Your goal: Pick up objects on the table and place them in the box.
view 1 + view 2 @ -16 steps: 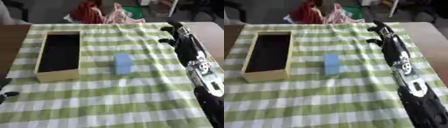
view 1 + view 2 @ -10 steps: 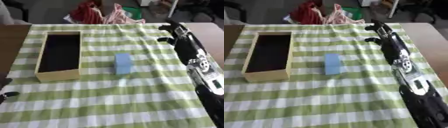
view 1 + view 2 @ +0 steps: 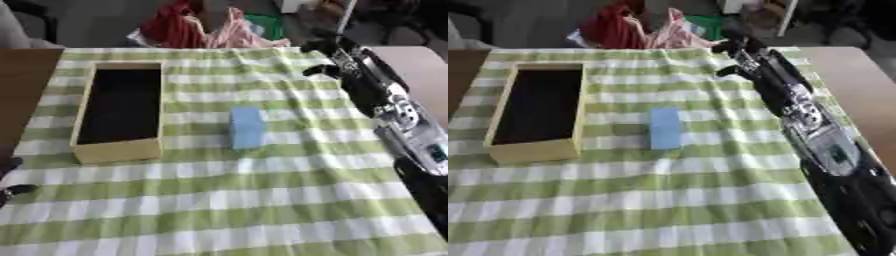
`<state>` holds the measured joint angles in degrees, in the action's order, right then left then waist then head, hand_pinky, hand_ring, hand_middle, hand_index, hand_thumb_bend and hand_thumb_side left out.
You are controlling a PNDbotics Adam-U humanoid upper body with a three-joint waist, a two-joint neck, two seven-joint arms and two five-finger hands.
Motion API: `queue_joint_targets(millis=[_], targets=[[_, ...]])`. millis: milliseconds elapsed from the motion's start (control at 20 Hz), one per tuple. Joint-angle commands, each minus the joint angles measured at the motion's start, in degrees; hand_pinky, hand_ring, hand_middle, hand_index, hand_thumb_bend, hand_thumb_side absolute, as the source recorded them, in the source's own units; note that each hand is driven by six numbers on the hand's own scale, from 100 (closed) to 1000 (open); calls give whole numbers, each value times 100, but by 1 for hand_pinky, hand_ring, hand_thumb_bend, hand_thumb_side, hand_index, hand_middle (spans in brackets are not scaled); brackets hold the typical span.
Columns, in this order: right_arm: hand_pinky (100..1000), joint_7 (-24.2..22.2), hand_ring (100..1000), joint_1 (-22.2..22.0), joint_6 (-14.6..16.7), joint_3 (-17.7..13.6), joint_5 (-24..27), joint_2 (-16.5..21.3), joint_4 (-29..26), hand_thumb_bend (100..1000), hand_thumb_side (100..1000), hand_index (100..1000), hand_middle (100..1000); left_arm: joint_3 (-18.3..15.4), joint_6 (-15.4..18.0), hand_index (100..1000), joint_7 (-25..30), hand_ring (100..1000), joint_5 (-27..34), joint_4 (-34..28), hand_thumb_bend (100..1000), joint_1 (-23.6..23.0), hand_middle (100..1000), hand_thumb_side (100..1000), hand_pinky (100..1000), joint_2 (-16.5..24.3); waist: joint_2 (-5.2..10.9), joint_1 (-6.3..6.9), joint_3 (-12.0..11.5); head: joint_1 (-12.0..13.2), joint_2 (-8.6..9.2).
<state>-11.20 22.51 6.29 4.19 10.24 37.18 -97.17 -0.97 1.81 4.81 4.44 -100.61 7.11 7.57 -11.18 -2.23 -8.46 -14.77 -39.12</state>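
Left eye view: dark fingers of the left hand show at the near left edge, too little visible to tell how they are set. A green checked cloth covers the tabletop. The right arm runs up the right side. Left of that arm lies a blue block, and farther left an open box, its inside dark. The right hand reaches over the cloth's far edge, well beyond the block; its dark fingers are spread open. Beyond it lies red and pink fabric.
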Motion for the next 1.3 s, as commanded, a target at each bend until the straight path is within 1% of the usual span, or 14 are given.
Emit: queue_joint_targets(millis=[50, 200, 350, 500, 650, 900, 1150, 1250, 1300], targets=[[821, -399, 1000, 243, 177, 188, -415, 436, -74, 100, 692, 976, 837, 12, 12, 669, 34, 892, -1, -86, 100, 21, 702, 611, 621, 90, 99, -4, -10, -37, 2], [866, -867, 1000, 474, 369, 424, -908, 557, 45, 100, 639, 987, 873, 25, 15, 669, 47, 892, 1, -89, 100, 24, 702, 610, 622, 91, 96, -4, -46, -47, 1], [892, -1312, 1000, 667, 584, 637, -1435, 587, 173, 100, 618, 992, 890, 29, 22, 669, 52, 892, 0, -87, 100, 20, 702, 607, 622, 97, 92, -1, -79, -67, 17], [911, -1669, 1000, 835, 751, 833, -1896, 562, 332, 100, 616, 997, 902, 40, 26, 670, 63, 892, 1, -86, 100, 27, 702, 610, 622, 98, 85, -6, -109, -78, 22], [928, -1920, 1000, 951, 898, 987, -2300, 493, 533, 100, 637, 1000, 910, 47, 25, 670, 74, 892, -4, -85, 100, 35, 703, 609, 622, 96, 73, -11, -127, -79, 34], [941, -2145, 1000, 1101, 1110, 1185, -2806, 328, 899, 100, 663, 1000, 917, 53, 25, 670, 80, 892, -5, -87, 100, 46, 702, 610, 622, 100, 61, -17, -144, -91, 40], [943, -2154, 1000, 1225, 1272, 1248, -3144, 160, 1222, 100, 663, 1000, 918, 60, 18, 670, 88, 892, -5, -84, 100, 51, 703, 611, 622, 98, 62, -23, -151, -98, 51], [939, -2127, 1000, 1261, 1292, 1245, -3276, 98, 1350, 100, 626, 1000, 916, 61, 18, 670, 89, 892, -4, -84, 100, 54, 703, 610, 622, 98, 64, -26, -166, -103, 51], [932, -2108, 1000, 1286, 1298, 1242, -3375, 58, 1436, 100, 570, 1000, 920, 62, 18, 670, 90, 892, -3, -84, 100, 56, 703, 611, 622, 100, 65, -28, -173, -106, 53]])
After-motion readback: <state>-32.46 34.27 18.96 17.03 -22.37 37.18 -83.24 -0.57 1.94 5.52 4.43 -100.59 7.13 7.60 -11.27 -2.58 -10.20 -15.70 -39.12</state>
